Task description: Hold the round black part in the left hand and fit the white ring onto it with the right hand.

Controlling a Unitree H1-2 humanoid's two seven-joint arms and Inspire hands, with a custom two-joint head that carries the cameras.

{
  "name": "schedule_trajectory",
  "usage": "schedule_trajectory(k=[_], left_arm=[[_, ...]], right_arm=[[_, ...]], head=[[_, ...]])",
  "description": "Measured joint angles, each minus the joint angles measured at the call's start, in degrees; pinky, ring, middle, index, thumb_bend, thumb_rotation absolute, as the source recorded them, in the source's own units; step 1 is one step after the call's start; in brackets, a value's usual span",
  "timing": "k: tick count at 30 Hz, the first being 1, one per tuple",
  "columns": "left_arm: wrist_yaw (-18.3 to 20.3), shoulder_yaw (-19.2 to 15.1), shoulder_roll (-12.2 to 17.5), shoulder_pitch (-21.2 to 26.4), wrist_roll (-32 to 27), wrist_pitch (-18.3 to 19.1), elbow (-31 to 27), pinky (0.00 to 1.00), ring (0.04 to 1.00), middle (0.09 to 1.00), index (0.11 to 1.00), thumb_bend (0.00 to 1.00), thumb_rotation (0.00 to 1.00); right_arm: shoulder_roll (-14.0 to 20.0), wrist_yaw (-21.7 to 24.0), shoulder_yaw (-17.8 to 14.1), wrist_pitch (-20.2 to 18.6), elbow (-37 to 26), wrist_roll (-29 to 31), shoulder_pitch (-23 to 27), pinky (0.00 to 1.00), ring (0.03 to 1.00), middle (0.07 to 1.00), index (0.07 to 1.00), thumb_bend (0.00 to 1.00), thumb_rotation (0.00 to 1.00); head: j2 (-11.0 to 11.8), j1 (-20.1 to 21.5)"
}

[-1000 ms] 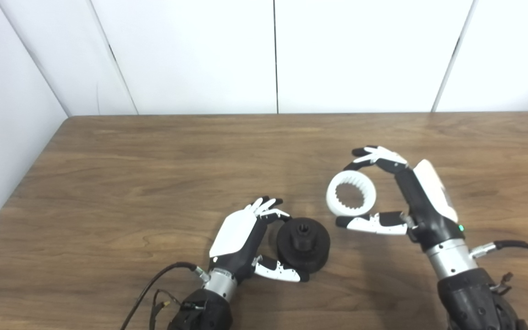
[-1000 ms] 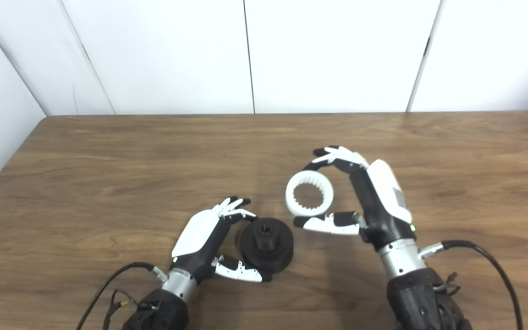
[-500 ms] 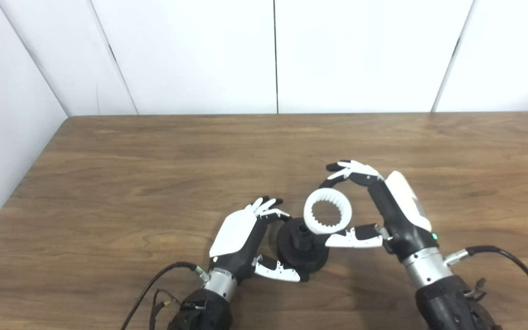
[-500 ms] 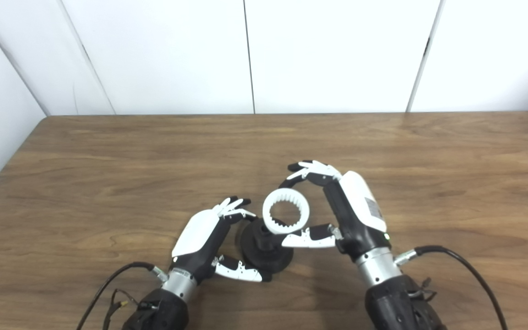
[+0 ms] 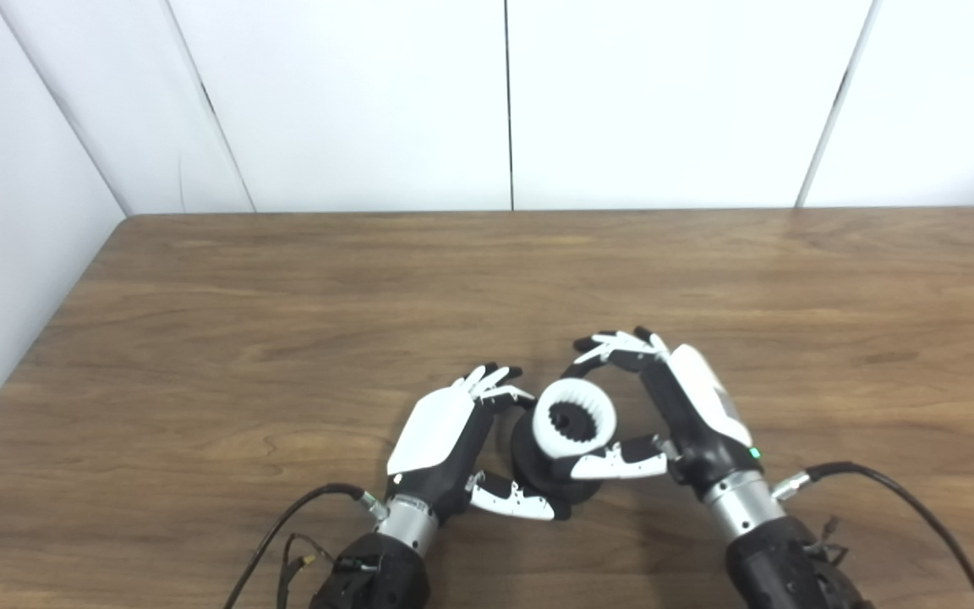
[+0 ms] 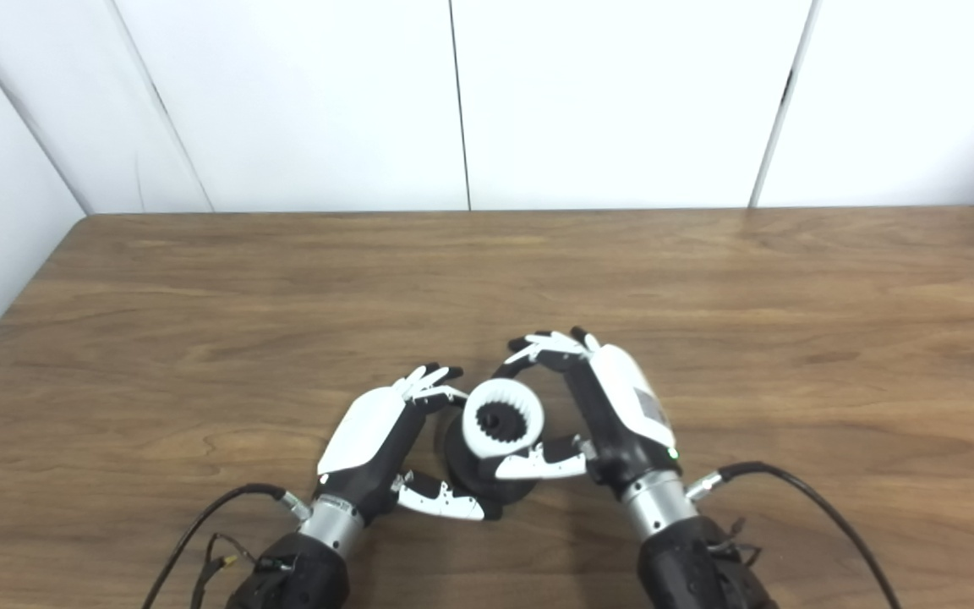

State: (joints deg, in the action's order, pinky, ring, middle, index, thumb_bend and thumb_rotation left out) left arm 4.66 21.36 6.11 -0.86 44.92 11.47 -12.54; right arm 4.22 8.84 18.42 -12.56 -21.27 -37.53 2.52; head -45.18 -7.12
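The round black part [image 5: 538,474] rests on the wooden table [image 5: 284,296] near the front edge. My left hand [image 5: 445,440] is shut on it, fingers at its far left side and thumb at its near side. My right hand [image 5: 673,414] is shut on the white toothed ring [image 5: 576,420], fingers on its far rim and thumb under its near rim. The ring sits over the black part's raised centre hub, which shows through the ring's hole. Both show in the right eye view too: the ring [image 6: 504,419] and the black part [image 6: 470,474]. Whether the ring is seated is unclear.
White wall panels stand behind the table's far edge [image 5: 504,211]. Black cables [image 5: 284,524] trail from both wrists along the table's front.
My right hand has carried the white ring left and toward me, from beside the black part to directly over its hub. My left hand and the black part have stayed still.
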Motion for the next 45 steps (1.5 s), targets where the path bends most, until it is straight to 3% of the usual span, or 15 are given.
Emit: schedule_trajectory(k=[25,29,30,32,36,45], left_arm=[[0.05,0.43,-0.10,0.02,0.08,0.90,-0.18,0.96,0.978,0.927,0.597,0.91,0.27],[0.06,0.45,-0.13,0.02,0.09,1.00,-0.19,0.97,0.981,0.926,0.596,0.91,0.27],[0.06,0.45,-0.15,0.02,0.09,1.01,-0.20,0.97,0.982,0.926,0.597,0.91,0.27],[0.09,0.48,-0.16,0.02,0.09,1.02,-0.19,0.97,0.984,0.927,0.598,0.91,0.27],[0.18,0.46,-0.16,0.01,0.08,1.02,-0.24,0.97,0.981,0.925,0.596,0.91,0.28],[0.46,0.43,-0.10,0.09,0.08,1.17,-0.33,0.97,0.983,0.927,0.595,0.91,0.27]], right_arm=[[0.30,0.20,0.78,-0.08,3.05,-0.29,0.75,1.00,0.890,0.802,0.484,0.52,0.15],[1.32,2.07,0.83,-0.77,3.02,-0.27,1.42,0.96,0.917,0.858,0.497,0.51,0.17],[1.94,3.05,0.99,-1.22,3.00,-0.27,1.94,0.94,0.924,0.879,0.661,0.72,0.37],[3.35,4.73,1.13,-1.67,2.88,-0.23,2.89,0.92,0.929,0.896,0.730,0.80,0.45],[5.94,7.34,1.23,-2.24,2.89,0.26,2.37,0.88,0.930,0.921,0.804,0.87,0.52],[8.66,10.20,1.43,-2.05,2.32,3.85,2.44,0.89,0.963,0.965,0.928,0.97,0.54]], head=[[-0.53,-0.18],[-0.44,-0.18],[-0.44,0.00],[-0.35,0.00],[-0.35,0.09],[-0.18,0.53]])
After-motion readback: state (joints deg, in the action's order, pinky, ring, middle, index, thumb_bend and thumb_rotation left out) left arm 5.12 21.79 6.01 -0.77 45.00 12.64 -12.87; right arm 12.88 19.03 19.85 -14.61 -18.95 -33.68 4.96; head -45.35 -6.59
